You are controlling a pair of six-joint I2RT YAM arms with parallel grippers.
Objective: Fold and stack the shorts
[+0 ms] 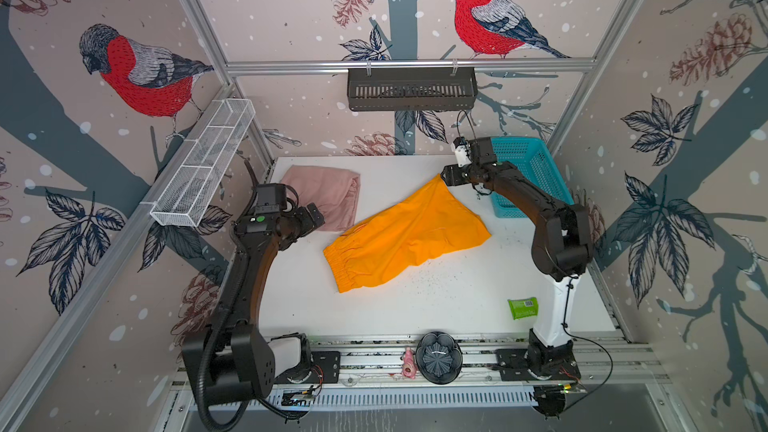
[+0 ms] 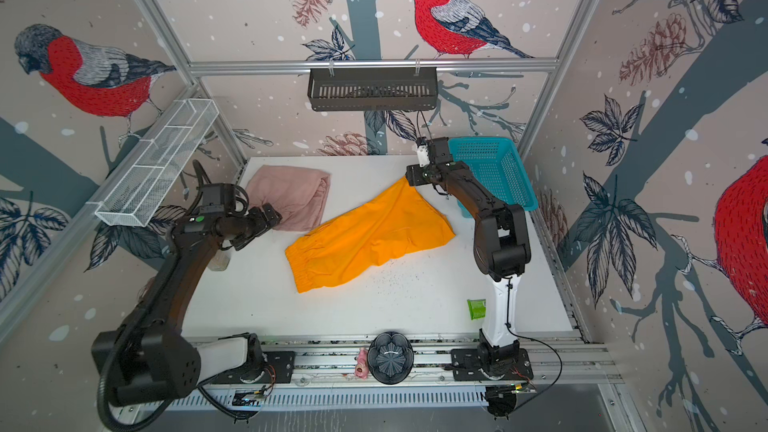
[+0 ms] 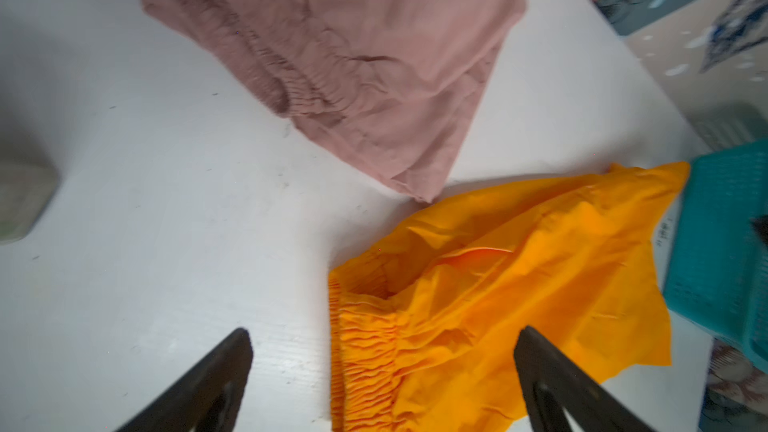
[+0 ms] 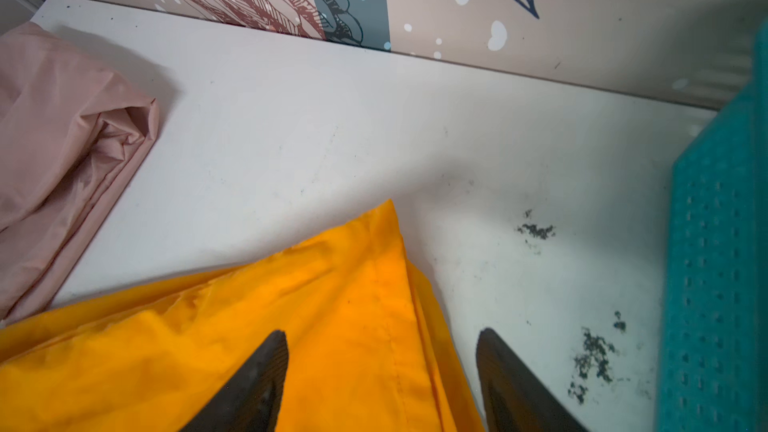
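Observation:
The orange shorts (image 1: 407, 234) (image 2: 370, 234) lie loosely spread across the middle of the white table (image 1: 415, 317), gathered waistband toward the front left. The pink shorts (image 1: 324, 193) (image 2: 291, 193) rest folded at the back left. My left gripper (image 1: 315, 217) (image 3: 384, 331) hangs open between the two pairs, jaws wide above the orange waistband (image 3: 365, 347). My right gripper (image 1: 446, 176) (image 4: 381, 333) is open over the far hem corner of the orange shorts (image 4: 291, 326). The fabric lies under its jaws, not pinched. The pink shorts (image 4: 54, 139) show beside it.
A teal basket (image 1: 528, 172) (image 4: 719, 263) stands at the back right, close to my right arm. A green packet (image 1: 523, 308) lies front right. A dark ribbed bowl (image 1: 439, 357) and a pink figure (image 1: 409, 363) sit on the front rail. Dark specks (image 1: 436, 280) dot the table.

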